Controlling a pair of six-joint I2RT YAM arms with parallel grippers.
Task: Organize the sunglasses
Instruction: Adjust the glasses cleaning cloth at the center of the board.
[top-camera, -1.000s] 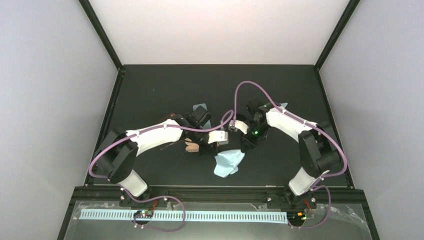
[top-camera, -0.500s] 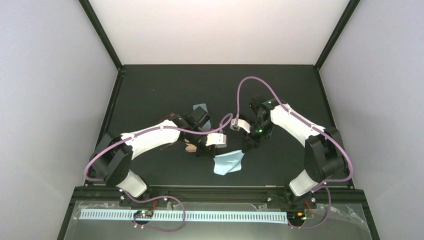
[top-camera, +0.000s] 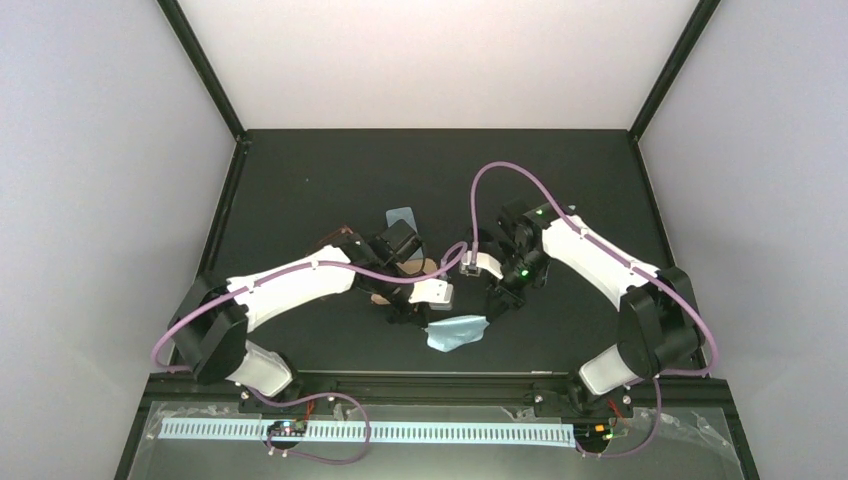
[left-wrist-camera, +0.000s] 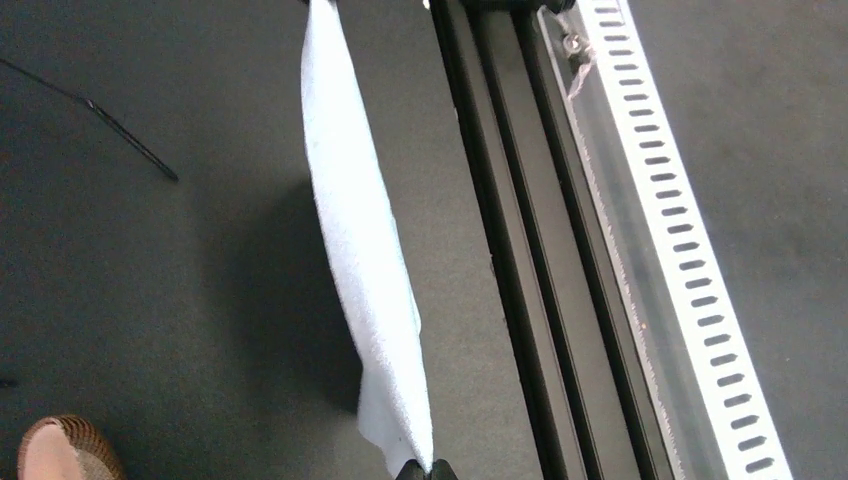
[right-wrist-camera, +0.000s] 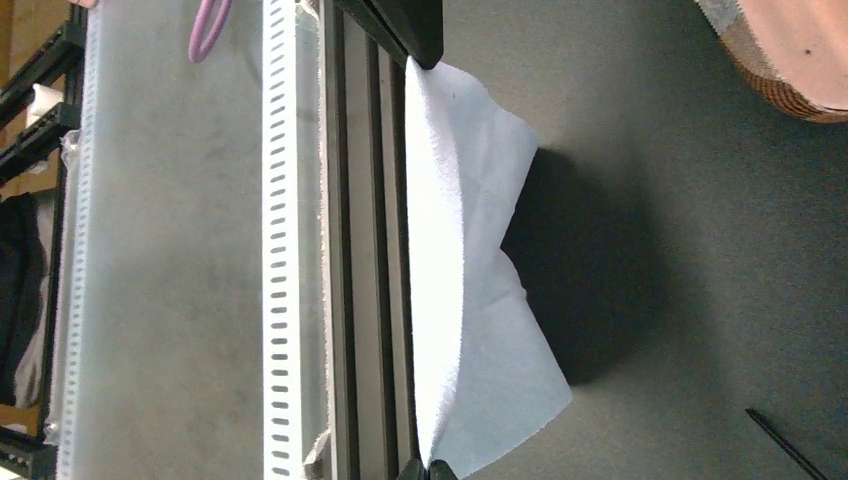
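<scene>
Light blue cloth (top-camera: 457, 332) stretches between left gripper (left-wrist-camera: 420, 469) and right gripper (right-wrist-camera: 425, 468), each pinching a corner. Reddish-brown sunglasses (top-camera: 328, 241) peek from behind the left arm (top-camera: 300, 283), near a tan case (left-wrist-camera: 55, 452), on the black table (top-camera: 300, 180).

light blue cloth (left-wrist-camera: 365, 270): soft, fuzzy nap, matt. table (left-wrist-camera: 150, 300): black, matt, fine grain. case (right-wrist-camera: 790, 55): tan, smooth face, woven-look rim. rail (left-wrist-camera: 520, 250): black metal, satin. sunglasses arm (left-wrist-camera: 92, 103): dark, wire-like. arm shells (top-camera: 300, 285): white plastic, slight gloss.
</scene>
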